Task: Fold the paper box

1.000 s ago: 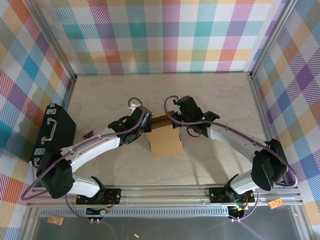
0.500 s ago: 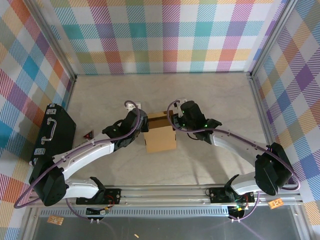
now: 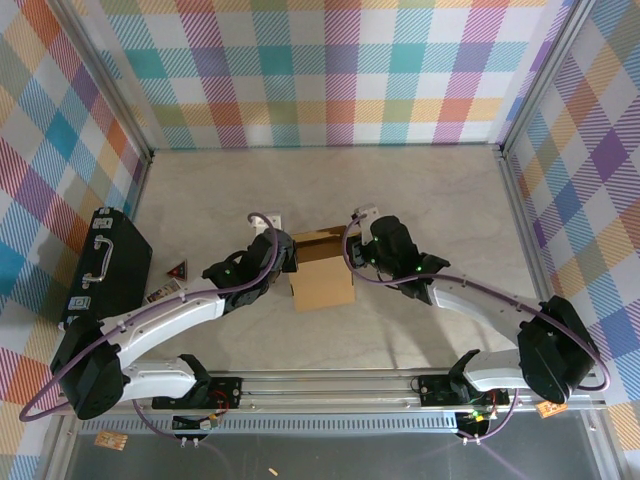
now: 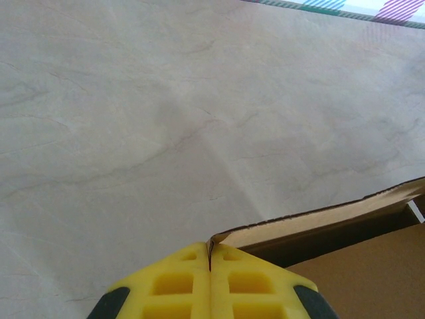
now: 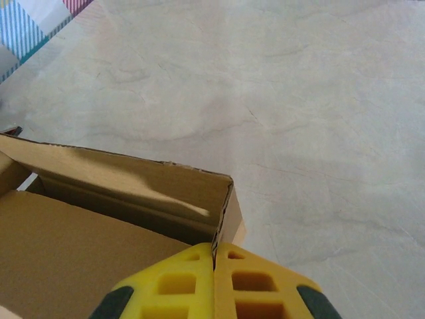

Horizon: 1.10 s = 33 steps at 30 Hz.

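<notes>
The brown cardboard paper box (image 3: 322,272) sits mid-table between both arms, its far wall raised and a flat panel lying toward me. My left gripper (image 3: 285,262) is shut on the box's left side wall; in the left wrist view the yellow fingers (image 4: 182,289) pinch a thin cardboard edge (image 4: 210,247), with the paper box (image 4: 358,266) stretching right. My right gripper (image 3: 362,256) is shut on the right side wall; in the right wrist view the yellow fingers (image 5: 252,286) clamp the corner edge (image 5: 222,219) of the paper box (image 5: 80,246).
A black hard case with a handle (image 3: 105,262) lies at the left edge. A small dark triangular item (image 3: 178,268) and a small card (image 3: 160,292) rest beside it. Plaid walls enclose the table; an aluminium rail (image 3: 330,382) runs along the near edge.
Both grippers have stayed shut on the box's side walls and moved only slightly. The box has shifted a little left and its far wall still stands up.
</notes>
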### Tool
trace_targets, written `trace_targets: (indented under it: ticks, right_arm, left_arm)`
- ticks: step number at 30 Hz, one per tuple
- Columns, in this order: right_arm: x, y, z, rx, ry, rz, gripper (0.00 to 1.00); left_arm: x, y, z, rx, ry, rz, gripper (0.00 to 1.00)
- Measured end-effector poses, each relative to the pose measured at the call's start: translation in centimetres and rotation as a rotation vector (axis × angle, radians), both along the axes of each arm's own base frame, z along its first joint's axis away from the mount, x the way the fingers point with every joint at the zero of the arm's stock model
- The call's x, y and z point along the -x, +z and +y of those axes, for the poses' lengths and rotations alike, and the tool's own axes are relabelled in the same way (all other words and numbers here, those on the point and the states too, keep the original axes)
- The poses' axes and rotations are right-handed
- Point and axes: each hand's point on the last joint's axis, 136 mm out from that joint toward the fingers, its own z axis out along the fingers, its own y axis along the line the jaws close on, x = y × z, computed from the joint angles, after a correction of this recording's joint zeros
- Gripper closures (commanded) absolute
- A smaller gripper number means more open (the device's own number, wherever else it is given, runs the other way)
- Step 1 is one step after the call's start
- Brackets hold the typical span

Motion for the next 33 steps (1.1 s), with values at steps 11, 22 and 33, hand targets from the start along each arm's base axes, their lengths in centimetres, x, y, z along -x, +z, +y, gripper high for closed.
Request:
trace_targets:
  ticks: [11,22,33]
  right_arm:
    - [0.0,0.0,0.1,-0.024,0.000,-0.033,0.99]
    - [-0.6,-0.2,-0.7,0.001,-0.053,-0.047,0.99]
    - [-0.8,-0.3,-0.9,-0.003,-0.067,-0.073,0.99]
  left_arm:
    - [0.5,0.0,0.0,0.044,0.025,0.011,1.00]
    - [0.4,-0.4,-1.3,0.021,0.041,0.043,0.97]
    - [0.2,-0.5,-1.6,0.008,0.044,0.060,0.89]
